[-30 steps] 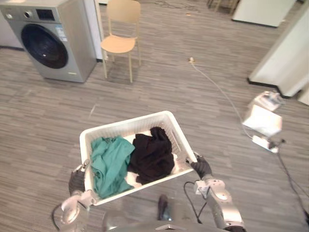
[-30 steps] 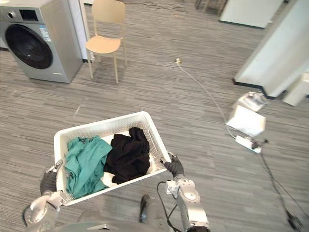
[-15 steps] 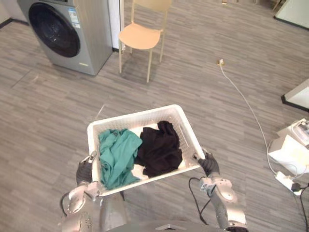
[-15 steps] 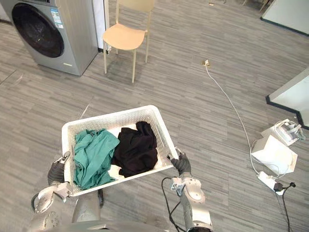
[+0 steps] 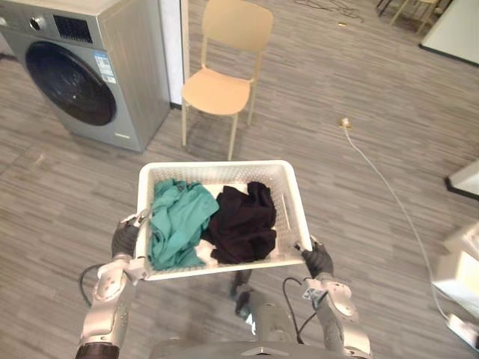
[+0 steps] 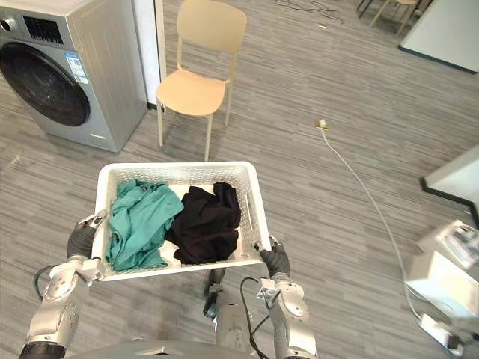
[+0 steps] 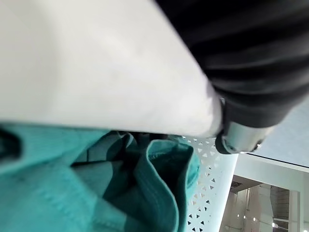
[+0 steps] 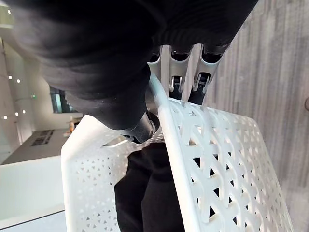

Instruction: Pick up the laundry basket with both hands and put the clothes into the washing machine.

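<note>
- The grey washing machine stands on the floor, far off to the left. Its round dark door looks shut.
- A tan chair stands just beside the washing machine.
- The white laundry basket is up off the floor, held between the two hands, well apart from the washing machine.
- A green cloth lies in the left half of the laundry basket. A black cloth lies in the right half, touching the green one.
- The left hand holds the basket's left side, with its fingers hooked at the rim.
- The right hand holds the near right corner. Its fingers curl over the rim, with the thumb on the inside.
- A thin white cord lies on the floor to the right.
</note>
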`<state>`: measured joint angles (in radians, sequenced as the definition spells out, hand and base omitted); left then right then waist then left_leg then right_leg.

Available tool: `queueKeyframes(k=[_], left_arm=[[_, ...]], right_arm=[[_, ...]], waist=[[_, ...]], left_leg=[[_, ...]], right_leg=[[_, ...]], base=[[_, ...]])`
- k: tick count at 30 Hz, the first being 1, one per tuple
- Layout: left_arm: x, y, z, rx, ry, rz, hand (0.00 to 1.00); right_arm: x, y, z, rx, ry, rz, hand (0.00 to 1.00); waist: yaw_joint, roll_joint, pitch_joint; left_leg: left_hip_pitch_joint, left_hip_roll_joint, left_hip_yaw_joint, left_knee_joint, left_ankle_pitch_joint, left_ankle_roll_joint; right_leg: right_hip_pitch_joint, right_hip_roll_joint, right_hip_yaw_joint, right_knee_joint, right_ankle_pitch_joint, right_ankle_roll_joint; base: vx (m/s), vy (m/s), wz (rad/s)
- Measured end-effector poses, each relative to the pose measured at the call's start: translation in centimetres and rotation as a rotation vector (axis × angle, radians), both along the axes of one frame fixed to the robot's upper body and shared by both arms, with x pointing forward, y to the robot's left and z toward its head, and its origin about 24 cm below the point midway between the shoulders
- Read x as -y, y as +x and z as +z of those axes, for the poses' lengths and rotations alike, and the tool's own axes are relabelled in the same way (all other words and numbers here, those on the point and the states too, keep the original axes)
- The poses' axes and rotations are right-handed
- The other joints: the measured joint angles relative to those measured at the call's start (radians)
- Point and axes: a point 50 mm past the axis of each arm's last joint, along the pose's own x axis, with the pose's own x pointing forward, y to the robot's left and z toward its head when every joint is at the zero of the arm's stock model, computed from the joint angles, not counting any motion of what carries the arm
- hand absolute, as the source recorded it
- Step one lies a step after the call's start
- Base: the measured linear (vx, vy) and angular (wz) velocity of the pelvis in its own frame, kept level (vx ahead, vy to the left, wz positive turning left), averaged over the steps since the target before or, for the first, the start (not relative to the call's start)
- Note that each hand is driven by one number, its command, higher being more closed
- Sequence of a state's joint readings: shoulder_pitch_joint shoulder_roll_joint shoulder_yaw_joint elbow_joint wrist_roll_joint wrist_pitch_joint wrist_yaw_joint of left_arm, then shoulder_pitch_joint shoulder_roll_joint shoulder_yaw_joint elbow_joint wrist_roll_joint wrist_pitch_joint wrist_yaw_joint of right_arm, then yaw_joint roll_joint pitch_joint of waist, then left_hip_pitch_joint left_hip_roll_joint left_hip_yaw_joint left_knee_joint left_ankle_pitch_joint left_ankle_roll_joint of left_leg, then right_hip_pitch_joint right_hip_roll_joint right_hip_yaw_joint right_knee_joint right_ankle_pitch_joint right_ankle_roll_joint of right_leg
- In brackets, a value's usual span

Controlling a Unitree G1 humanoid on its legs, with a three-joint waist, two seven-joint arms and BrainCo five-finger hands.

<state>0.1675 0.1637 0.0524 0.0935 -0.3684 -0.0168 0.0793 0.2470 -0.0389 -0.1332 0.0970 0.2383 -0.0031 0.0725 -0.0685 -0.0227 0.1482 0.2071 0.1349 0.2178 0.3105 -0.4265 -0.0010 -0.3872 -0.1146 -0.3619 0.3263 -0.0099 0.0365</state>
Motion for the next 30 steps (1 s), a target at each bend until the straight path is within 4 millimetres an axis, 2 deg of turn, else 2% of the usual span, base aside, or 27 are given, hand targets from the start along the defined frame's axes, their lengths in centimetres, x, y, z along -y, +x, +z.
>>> queueKeyframes(k=[1,2,3,4,5,7,8,9,11,12,13,14,15,16,17,18,19,21,22,23,24,25,26,27,28,29,30], left_arm=[[0.7,-0.5,-0.5,-0.017,-0.017,-0.004,1.00],[1.3,-1.0,-1.0,-0.034,-0.048,0.004,1.00],[1.9,-1.5,-1.5,-0.052,-0.080,0.014,1.00],[2.5,-2.1,-2.0,-0.072,-0.108,0.019,1.00],[3.1,-2.1,-2.1,-0.073,-0.115,-0.007,1.00],[3.2,-2.0,-2.0,-0.069,-0.113,-0.023,1.00],[3.2,-2.0,-2.0,-0.066,-0.113,-0.026,1.00],[3.2,-1.8,-1.8,-0.056,-0.113,-0.030,1.00],[3.2,-1.4,-1.5,-0.040,-0.112,-0.034,1.00],[2.9,-1.2,-1.3,-0.034,-0.103,-0.034,1.00],[2.9,-1.2,-1.3,-0.034,-0.101,-0.035,1.00],[2.9,-1.2,-1.3,-0.034,-0.102,-0.035,1.00],[2.9,-1.3,-1.4,-0.038,-0.102,-0.033,1.00],[2.8,-1.3,-1.4,-0.040,-0.099,-0.032,1.00],[2.3,-1.2,-1.3,-0.037,-0.083,-0.028,1.00],[2.0,-1.1,-1.2,-0.032,-0.074,-0.021,1.00],[1.5,-1.1,-1.1,-0.031,-0.061,-0.016,1.00],[1.2,-1.0,-0.9,-0.030,-0.043,-0.024,1.00],[1.0,-1.0,-0.9,-0.035,-0.033,-0.028,1.00],[0.8,-1.2,-1.0,-0.044,-0.026,-0.022,1.00],[0.6,-1.3,-1.0,-0.047,-0.019,-0.017,1.00],[0.1,-1.5,-1.0,-0.052,-0.003,-0.003,1.00],[-0.4,-1.4,-0.7,-0.049,0.016,0.007,1.00],[-0.5,-1.4,-0.5,-0.041,0.019,0.008,1.00],[-0.4,-1.3,-0.2,-0.025,0.020,0.007,1.00],[-0.4,-1.1,0.1,-0.010,0.021,0.001,1.00],[-0.4,-1.1,0.1,-0.009,0.021,0.000,1.00]], right_arm=[[0.4,-0.7,-0.2,-0.016,-0.003,-0.022,1.00],[0.9,-1.0,-0.2,-0.018,0.001,-0.043,1.00],[1.5,-1.1,0.0,-0.011,0.001,-0.062,1.00],[1.8,-1.1,0.3,-0.004,-0.003,-0.073,1.00],[2.2,-1.0,0.4,-0.001,0.002,-0.093,1.00],[2.3,-1.3,0.2,-0.010,0.016,-0.113,1.00],[2.2,-1.4,0.2,-0.010,0.024,-0.119,1.00],[2.1,-1.4,0.2,-0.004,0.042,-0.130,1.00],[2.1,-0.8,0.6,0.020,0.038,-0.130,1.00],[1.8,-0.3,0.8,0.031,0.044,-0.129,1.00],[1.9,-0.2,0.9,0.034,0.040,-0.127,1.00],[2.1,0.0,1.0,0.037,0.026,-0.117,1.00],[2.1,0.3,1.0,0.033,0.013,-0.098,1.00],[2.0,0.5,0.7,0.025,0.016,-0.092,1.00],[1.3,0.8,0.1,0.005,0.047,-0.091,1.00],[1.1,0.8,-0.1,0.000,0.054,-0.090,1.00],[0.7,0.5,-0.4,-0.010,0.074,-0.095,1.00],[0.4,0.4,-0.5,-0.014,0.089,-0.101,1.00],[0.3,0.2,-0.7,-0.024,0.093,-0.101,1.00],[0.0,0.1,-1.2,-0.045,0.100,-0.088,1.00],[-0.2,0.2,-1.5,-0.056,0.105,-0.078,1.00],[-0.6,0.4,-1.7,-0.064,0.115,-0.068,1.00],[-1.1,0.8,-1.6,-0.058,0.128,-0.058,1.00],[-1.2,1.0,-1.5,-0.053,0.131,-0.056,1.00],[-1.2,1.1,-1.4,-0.047,0.130,-0.054,1.00],[-1.2,1.2,-1.3,-0.041,0.129,-0.053,1.00],[-1.2,1.3,-1.2,-0.039,0.127,-0.051,1.00]], waist=[[-0.018,0.014,-0.002],[-0.011,0.063,-0.003],[0.008,0.108,-0.010],[0.036,0.127,-0.019],[0.053,0.139,-0.022],[0.053,0.112,-0.009],[0.053,0.098,-0.008],[0.060,0.077,-0.010],[0.072,0.065,-0.001],[0.077,0.048,0.006],[0.076,0.046,0.006],[0.075,0.046,0.006],[0.077,0.058,0.001],[0.077,0.054,0.000],[0.068,0.022,0.000],[0.062,0.020,0.001],[0.059,0.005,-0.003],[0.058,-0.014,0.001],[0.060,-0.020,0.003],[0.066,-0.015,0.010],[0.071,-0.011,0.013],[0.079,-0.013,0.012],[0.085,-0.012,0.012],[0.085,-0.011,0.013],[0.086,-0.009,0.014],[0.080,-0.015,0.009],[0.077,-0.022,0.004]], left_leg=[[-0.064,0.055,0.001,0.268,0.016,0.007],[-0.143,0.138,-0.004,0.500,0.098,0.016],[-0.225,0.207,-0.023,0.672,0.263,0.010],[-0.314,0.245,-0.057,0.864,0.385,-0.033],[-0.395,0.247,-0.069,1.029,0.375,-0.032],[-0.471,0.247,-0.035,1.099,0.325,-0.027],[-0.490,0.248,-0.016,1.082,0.309,-0.025],[-0.527,0.253,0.017,0.996,0.268,-0.024],[-0.579,0.257,0.045,0.741,0.203,-0.025],[-0.576,0.236,0.052,0.508,0.199,-0.038],[-0.562,0.218,0.045,0.356,0.213,-0.052],[-0.516,0.169,-0.027,0.060,0.289,-0.092],[-0.495,0.158,-0.086,-0.048,0.400,-0.137],[-0.487,0.151,-0.085,-0.024,0.459,-0.137],[-0.507,0.128,-0.073,0.095,0.395,-0.116],[-0.522,0.124,-0.074,0.154,0.355,-0.099],[-0.530,0.107,-0.048,0.257,0.258,-0.077],[-0.508,0.081,-0.025,0.289,0.213,-0.055],[-0.476,0.063,-0.011,0.304,0.167,-0.041],[-0.420,0.055,0.011,0.285,0.137,-0.018],[-0.393,0.055,0.023,0.271,0.128,-0.013],[-0.353,0.053,0.044,0.242,0.119,-0.011],[-0.295,0.047,0.071,0.178,0.118,-0.011],[-0.274,0.046,0.083,0.154,0.118,-0.011],[-0.252,0.043,0.094,0.123,0.118,-0.011],[-0.215,0.031,0.118,0.078,0.126,-0.025],[-0.200,0.022,0.127,0.066,0.123,-0.028]], right_leg=[[0.022,0.023,0.015,0.071,0.007,-0.038],[0.062,0.065,0.000,0.082,-0.025,-0.076],[0.098,0.111,0.003,0.074,-0.054,-0.094],[0.129,0.152,0.032,0.066,-0.084,-0.125],[0.183,0.170,0.064,0.042,-0.097,-0.134],[0.318,0.181,0.089,-0.057,-0.094,-0.126],[0.356,0.182,0.099,-0.090,-0.093,-0.124],[0.410,0.181,0.113,-0.139,-0.091,-0.121],[0.464,0.178,0.152,-0.179,-0.098,-0.113],[0.483,0.153,0.169,-0.174,-0.120,-0.089],[0.486,0.143,0.173,-0.164,-0.131,-0.080],[0.490,0.118,0.194,-0.122,-0.176,-0.047],[0.488,0.102,0.225,-0.068,-0.238,-0.004],[0.490,0.085,0.241,-0.040,-0.271,0.013],[0.492,0.042,0.247,0.014,-0.307,0.037],[0.487,0.027,0.245,0.052,-0.308,0.039],[0.418,-0.024,0.243,0.242,-0.301,0.051],[0.356,-0.079,0.242,0.405,-0.253,0.083],[0.293,-0.123,0.242,0.541,-0.142,0.087],[0.250,-0.156,0.246,0.637,-0.040,0.097],[0.225,-0.168,0.240,0.685,-0.055,0.089],[0.178,-0.179,0.215,0.728,-0.108,0.058],[0.114,-0.177,0.136,0.678,-0.174,0.026],[0.094,-0.168,0.104,0.617,-0.188,0.020],[0.071,-0.148,0.050,0.485,-0.192,0.018],[0.075,-0.103,-0.033,0.165,-0.143,0.010],[0.078,-0.087,-0.053,0.043,-0.105,0.008]], base=[[0.65,-0.236,0.27],[0.66,-0.232,-0.09],[0.65,-0.181,-0.77],[0.81,-0.041,-1.08],[0.67,-0.012,-0.85],[0.65,-0.018,-0.30],[0.74,-0.029,-0.23],[0.56,0.018,-0.38],[0.57,0.116,-0.51],[0.47,0.202,-0.40],[0.42,0.248,-0.49],[0.49,0.348,-0.62],[0.40,0.332,-0.71],[0.40,0.357,-0.65],[0.31,0.273,-0.34],[0.46,0.458,-0.31],[0.37,0.393,-0.15],[0.32,0.325,-0.05],[0.35,0.302,-0.07],[0.36,0.285,-0.17],[0.36,0.227,-0.35],[0.34,0.156,-0.53],[0.33,0.132,-0.54],[0.35,0.088,-0.46],[0.45,0.065,-0.21],[0.38,0.047,-0.14],[0.41,0.020,-0.02]])
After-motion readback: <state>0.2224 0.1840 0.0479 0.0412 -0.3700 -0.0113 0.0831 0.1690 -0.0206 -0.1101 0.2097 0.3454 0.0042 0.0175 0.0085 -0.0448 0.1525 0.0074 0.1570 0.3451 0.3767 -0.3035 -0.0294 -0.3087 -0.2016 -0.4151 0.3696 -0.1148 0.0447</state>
